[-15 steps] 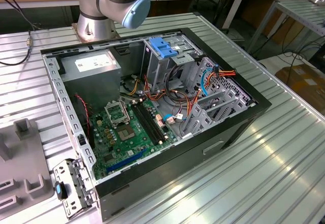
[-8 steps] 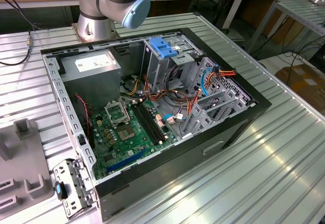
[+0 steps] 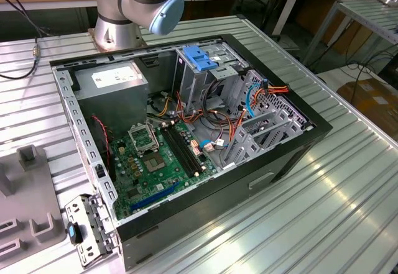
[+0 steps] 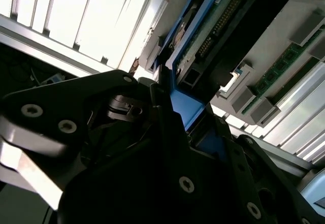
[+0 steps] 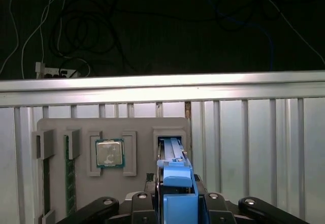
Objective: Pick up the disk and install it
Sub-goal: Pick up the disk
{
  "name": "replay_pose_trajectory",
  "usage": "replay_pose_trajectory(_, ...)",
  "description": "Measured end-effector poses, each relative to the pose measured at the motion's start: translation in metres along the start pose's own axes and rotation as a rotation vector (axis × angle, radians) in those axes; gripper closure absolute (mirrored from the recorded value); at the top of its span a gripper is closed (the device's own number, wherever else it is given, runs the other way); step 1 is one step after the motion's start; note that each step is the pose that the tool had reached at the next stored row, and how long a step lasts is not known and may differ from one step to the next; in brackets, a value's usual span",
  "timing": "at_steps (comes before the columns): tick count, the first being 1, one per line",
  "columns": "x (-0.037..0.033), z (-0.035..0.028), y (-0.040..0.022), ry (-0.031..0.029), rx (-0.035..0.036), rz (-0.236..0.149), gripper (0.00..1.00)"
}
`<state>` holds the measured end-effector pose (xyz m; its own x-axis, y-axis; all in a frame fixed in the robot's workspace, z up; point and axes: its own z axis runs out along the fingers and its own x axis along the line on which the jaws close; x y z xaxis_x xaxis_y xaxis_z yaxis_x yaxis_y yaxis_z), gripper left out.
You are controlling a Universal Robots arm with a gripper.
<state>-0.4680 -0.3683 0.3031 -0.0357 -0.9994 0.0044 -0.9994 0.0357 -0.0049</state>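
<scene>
The disk (image 5: 171, 150) stands on edge in a slot of the grey parts holder (image 5: 86, 125), its blue plastic rail facing the camera. In the second wrist view the disk (image 4: 218, 26) shows its circuit-board side and blue edge. In both wrist views my gripper (image 5: 179, 203) (image 4: 185, 115) sits over the disk's near end, with a black finger pressed against each side of the blue rail. The disk's lower part is still inside the slot.
The open computer case (image 3: 298, 156) lies on the ribbed metal table, with a blue-handled drive cage (image 3: 202, 59) and a grey power-supply box (image 3: 112, 81) inside. The holder also carries a processor (image 5: 109, 153) and memory sticks (image 5: 69, 173). The arm's base (image 3: 137, 7) stands behind the case.
</scene>
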Motion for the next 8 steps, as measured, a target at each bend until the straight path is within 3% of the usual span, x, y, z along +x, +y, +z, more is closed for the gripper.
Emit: replay_pose_trajectory(8, 0.0001, -0.0205, -0.0001, 0.0000, -0.0001, 0.000, 0.63)
